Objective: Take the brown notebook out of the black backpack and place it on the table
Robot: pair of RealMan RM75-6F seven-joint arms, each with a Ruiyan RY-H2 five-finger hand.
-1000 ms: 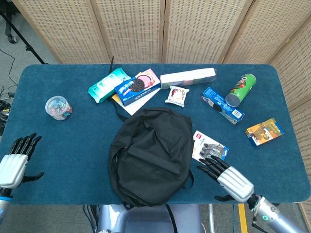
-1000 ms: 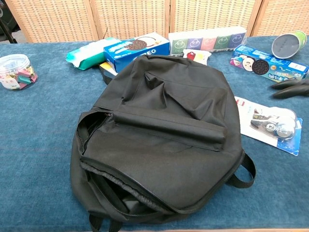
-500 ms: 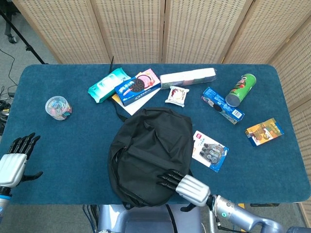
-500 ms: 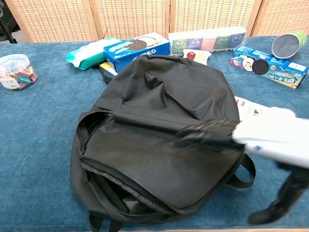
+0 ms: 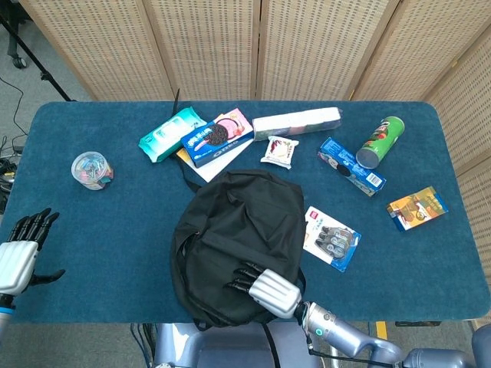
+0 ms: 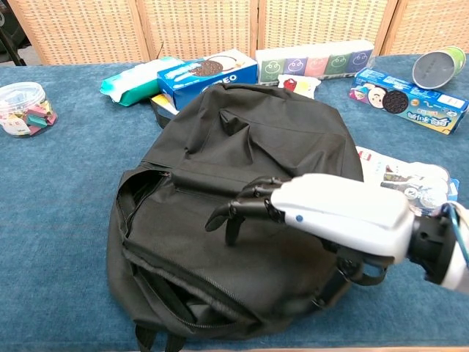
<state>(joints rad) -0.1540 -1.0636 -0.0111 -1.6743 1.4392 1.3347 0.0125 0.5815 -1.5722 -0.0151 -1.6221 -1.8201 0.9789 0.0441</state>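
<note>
The black backpack (image 5: 238, 238) lies flat in the middle of the blue table (image 5: 115, 230), its zipped mouth (image 6: 183, 301) gaping toward the near edge. No brown notebook shows in either view; the bag's inside is dark. My right hand (image 5: 262, 285) hovers low over the near half of the backpack (image 6: 242, 154), and the white back of the hand (image 6: 337, 220) covers part of the chest view's right side. Its black fingers (image 6: 238, 211) are spread and bent down at the fabric, holding nothing. My left hand (image 5: 19, 257) waits at the table's near left edge, fingers apart and empty.
Behind the bag lie a green wipes pack (image 5: 171, 133), an Oreo box (image 5: 216, 138), a tissue pack (image 5: 297, 123) and a snack packet (image 5: 279, 150). A clip jar (image 5: 92, 169) stands left. A blister pack (image 5: 331, 238), cookie box (image 5: 351, 166), chips can (image 5: 380, 141) and orange box (image 5: 416, 208) lie right.
My right hand has swung left from beside the blister pack onto the near part of the backpack. The left hand has stayed almost where it was.
</note>
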